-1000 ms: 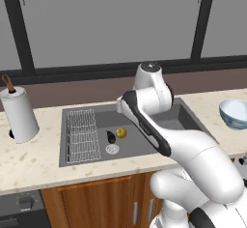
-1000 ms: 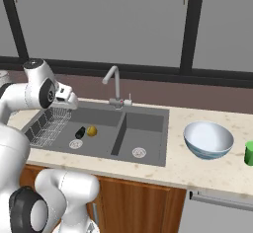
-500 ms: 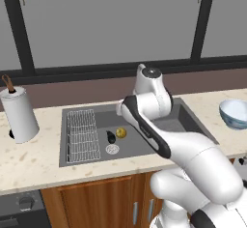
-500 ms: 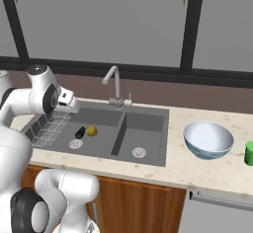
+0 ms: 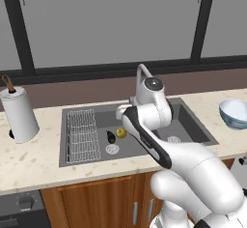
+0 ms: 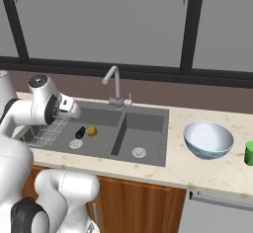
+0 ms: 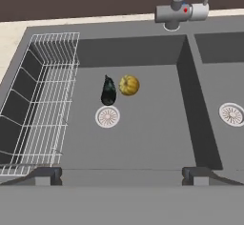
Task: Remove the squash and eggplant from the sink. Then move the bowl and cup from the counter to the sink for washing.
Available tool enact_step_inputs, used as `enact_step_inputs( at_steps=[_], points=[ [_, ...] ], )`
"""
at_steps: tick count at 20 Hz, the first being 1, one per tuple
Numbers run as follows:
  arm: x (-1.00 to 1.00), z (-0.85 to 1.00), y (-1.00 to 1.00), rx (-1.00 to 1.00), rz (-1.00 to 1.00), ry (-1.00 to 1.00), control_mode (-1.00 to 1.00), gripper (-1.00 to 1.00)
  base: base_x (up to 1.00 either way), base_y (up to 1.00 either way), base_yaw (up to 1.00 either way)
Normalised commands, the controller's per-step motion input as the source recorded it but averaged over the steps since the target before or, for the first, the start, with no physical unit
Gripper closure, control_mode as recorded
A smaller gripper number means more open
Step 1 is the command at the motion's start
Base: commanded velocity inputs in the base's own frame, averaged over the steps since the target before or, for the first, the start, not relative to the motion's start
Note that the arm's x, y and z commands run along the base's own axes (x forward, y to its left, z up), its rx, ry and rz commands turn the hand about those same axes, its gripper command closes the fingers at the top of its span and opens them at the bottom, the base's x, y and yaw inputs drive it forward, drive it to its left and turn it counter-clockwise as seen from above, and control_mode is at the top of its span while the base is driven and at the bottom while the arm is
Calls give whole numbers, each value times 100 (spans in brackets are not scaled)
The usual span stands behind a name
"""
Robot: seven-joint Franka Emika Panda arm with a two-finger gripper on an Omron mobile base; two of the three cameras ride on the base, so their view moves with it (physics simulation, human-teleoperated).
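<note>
Item one, the sink [image 5: 190, 125]: a dark grey double basin set into the counter [image 6: 212, 165], with a round drain in each half. I see its curved steel faucet [image 6: 114, 81] at the far edge, over the divider between the basins.

Item two, the wire rack [image 7: 40, 100]: it sits along the left side of the left basin.

Item three, the squash [image 7: 128, 85]: small, round, yellow-brown. It lies on the floor of the left basin, just beyond the drain [image 7: 107, 117] and slightly to its right.

Item four, the eggplant [image 7: 108, 91]: near-black and elongated, lying on the left of the squash and touching it or very nearly so, its near end close to the drain rim.

Item five, the bowl [image 6: 208, 139]: white inside, pale blue-grey outside, upright on the counter to the right of the sink.

Item six, the cup [image 6: 249, 153]: bright green, on the counter right of the bowl, cut by the edge of my right base view.

Item seven, the paper towel roll [image 5: 18, 115]: upright on the counter, left of the sink.

Item eight, the gripper [image 7: 122, 175]: poised over the left basin, above its near side. I see its fingers [image 7: 44, 175] spread wide with nothing between them, clear of both vegetables.
</note>
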Motion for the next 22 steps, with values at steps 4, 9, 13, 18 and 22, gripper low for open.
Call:
enact_step_inputs(
  at_steps=[4,9,13,18,22],
  points=[
    [8,-20,2,1,0,-9,-100,-100,0,0,0],
    [17,-10,3,0,0,-4,-100,-100,0,0,0],
    [20,-5,-1,0,1,0,-100,-100,0,0,0],
    [16,-10,-5,2,2,0,-100,-100,0,0,0],
    [18,-14,0,0,0,0,-100,-100,0,0,0]
  ],
)
